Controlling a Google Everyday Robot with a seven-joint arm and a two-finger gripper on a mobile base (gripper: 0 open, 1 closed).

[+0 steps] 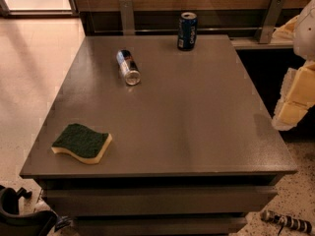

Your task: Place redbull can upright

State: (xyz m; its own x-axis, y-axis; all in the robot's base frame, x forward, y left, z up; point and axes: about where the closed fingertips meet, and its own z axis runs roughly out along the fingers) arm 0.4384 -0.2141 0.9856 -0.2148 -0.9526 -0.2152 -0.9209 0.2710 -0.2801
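Camera view: the redbull can (128, 67) lies on its side, left of centre toward the back of the worktop (197, 132), so it probably still needs standing up. The gripper (294, 100) hangs off the right edge, well apart from it. It's open.

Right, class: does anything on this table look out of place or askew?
The redbull can lies on its side, left of centre toward the back of the table, while the Pepsi can stands upright. The gripper is at the right edge, away from it.
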